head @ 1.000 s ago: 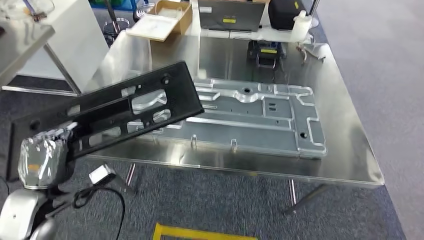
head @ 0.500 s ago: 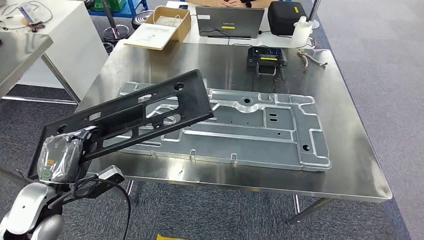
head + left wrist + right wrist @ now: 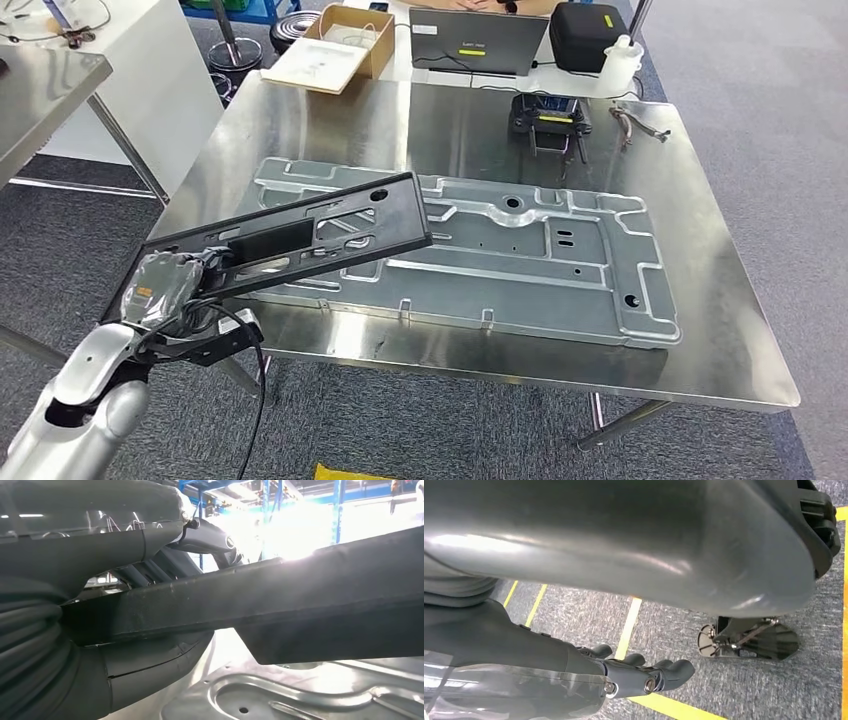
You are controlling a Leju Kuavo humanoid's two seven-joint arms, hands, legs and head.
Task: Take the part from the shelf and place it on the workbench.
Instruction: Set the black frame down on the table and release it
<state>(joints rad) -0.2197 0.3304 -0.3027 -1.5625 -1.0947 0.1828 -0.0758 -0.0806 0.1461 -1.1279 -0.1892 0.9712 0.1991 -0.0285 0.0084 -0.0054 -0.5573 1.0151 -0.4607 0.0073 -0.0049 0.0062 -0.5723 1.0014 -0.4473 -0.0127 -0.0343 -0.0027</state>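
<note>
Now the part is held over the bench, not yet set down.

The black part (image 3: 290,235) is gripped at its lower-left end by the left hand (image 3: 165,285), and is seen at centre left of the head view, tilted above the near left corner of the workbench (image 3: 720,330). The fetching from the shelf is judged done; lowering and release are left. A large metal plate (image 3: 520,260) is laid across the middle of the bench, under the part's far end, so little bare surface is offered there. A black device (image 3: 548,115), a laptop (image 3: 478,42) and a cardboard box (image 3: 335,55) are seen along the upper edge. The right hand (image 3: 644,672) hangs over the floor, fingers loosely curled, nothing held.
</note>
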